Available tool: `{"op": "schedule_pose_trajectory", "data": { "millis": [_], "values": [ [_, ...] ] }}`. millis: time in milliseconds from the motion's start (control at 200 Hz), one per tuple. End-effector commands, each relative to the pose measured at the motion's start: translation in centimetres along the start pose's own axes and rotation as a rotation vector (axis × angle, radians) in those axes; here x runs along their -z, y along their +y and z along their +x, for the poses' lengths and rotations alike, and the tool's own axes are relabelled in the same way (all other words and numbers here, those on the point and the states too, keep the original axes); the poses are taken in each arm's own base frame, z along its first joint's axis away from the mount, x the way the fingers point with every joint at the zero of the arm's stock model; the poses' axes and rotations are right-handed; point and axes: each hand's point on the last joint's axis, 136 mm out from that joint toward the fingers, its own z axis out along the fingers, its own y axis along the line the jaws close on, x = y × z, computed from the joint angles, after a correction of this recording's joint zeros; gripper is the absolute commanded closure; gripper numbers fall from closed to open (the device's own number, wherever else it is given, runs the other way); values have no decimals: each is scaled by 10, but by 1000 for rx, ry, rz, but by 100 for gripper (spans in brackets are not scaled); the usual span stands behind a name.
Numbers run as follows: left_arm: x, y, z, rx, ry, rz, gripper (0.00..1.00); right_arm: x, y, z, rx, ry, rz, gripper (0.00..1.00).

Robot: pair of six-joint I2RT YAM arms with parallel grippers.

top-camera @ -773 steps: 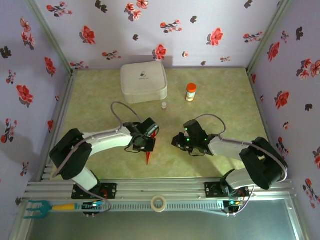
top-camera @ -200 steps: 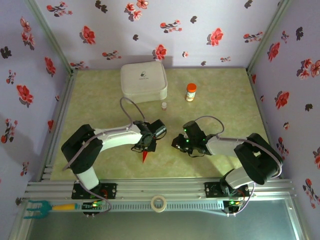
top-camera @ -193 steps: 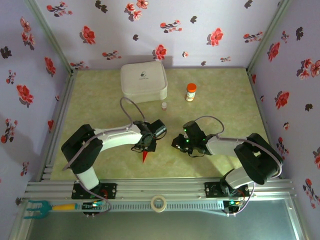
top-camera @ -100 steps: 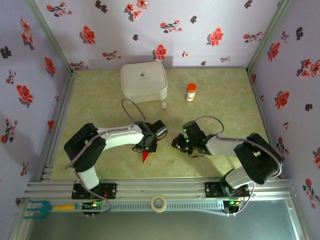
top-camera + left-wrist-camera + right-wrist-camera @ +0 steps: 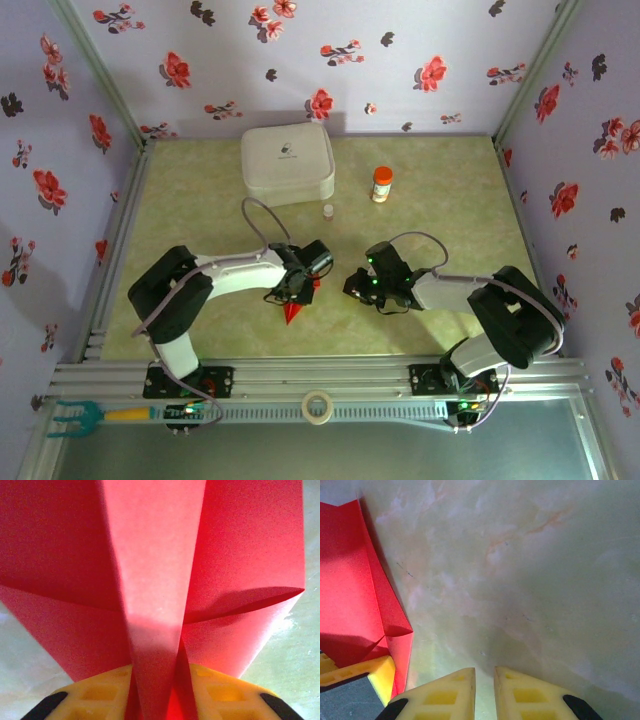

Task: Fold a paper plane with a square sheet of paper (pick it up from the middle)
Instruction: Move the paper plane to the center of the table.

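Observation:
The paper plane (image 5: 291,314) is a red creased dart lying on the table, its tip pointing toward the near edge. Close up, its centre ridge (image 5: 150,555) runs between the yellow fingers of my left gripper (image 5: 159,672). That gripper (image 5: 300,290) stands over the plane's tail, open by a small gap, with the ridge loose between the jaws. My right gripper (image 5: 352,283) rests low just right of the plane. Its fingers (image 5: 484,672) are all but shut, with a thin slit and nothing between them. The plane's wing (image 5: 350,595) lies to their left.
A white rounded case (image 5: 287,164) sits at the back. An orange-capped bottle (image 5: 381,184) and a tiny vial (image 5: 328,211) stand to its right. A tape roll (image 5: 318,407) and a teal tool (image 5: 75,415) lie on the near rail.
My left arm has crept a little to the right and its jaws have eased apart around the plane's ridge. The plane's tip has barely shifted. The right arm is still.

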Motion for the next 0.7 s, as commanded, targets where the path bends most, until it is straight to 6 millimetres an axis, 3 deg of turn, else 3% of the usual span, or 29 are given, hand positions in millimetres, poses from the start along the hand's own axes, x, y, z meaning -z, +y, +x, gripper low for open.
{"op": "schedule_pose_trajectory", "data": {
  "millis": [0, 355, 695],
  "values": [
    [-2, 4, 1, 44, 7, 29, 67, -3, -2, 2, 6, 5, 8, 82],
    [-12, -3, 2, 123, 28, 87, 58, 4, 0, 3, 20, -4, 2, 81],
    [-10, -12, -5, 234, 15, 79, 56, 26, 1, 2, 60, -37, 18, 80]
  ]
}}
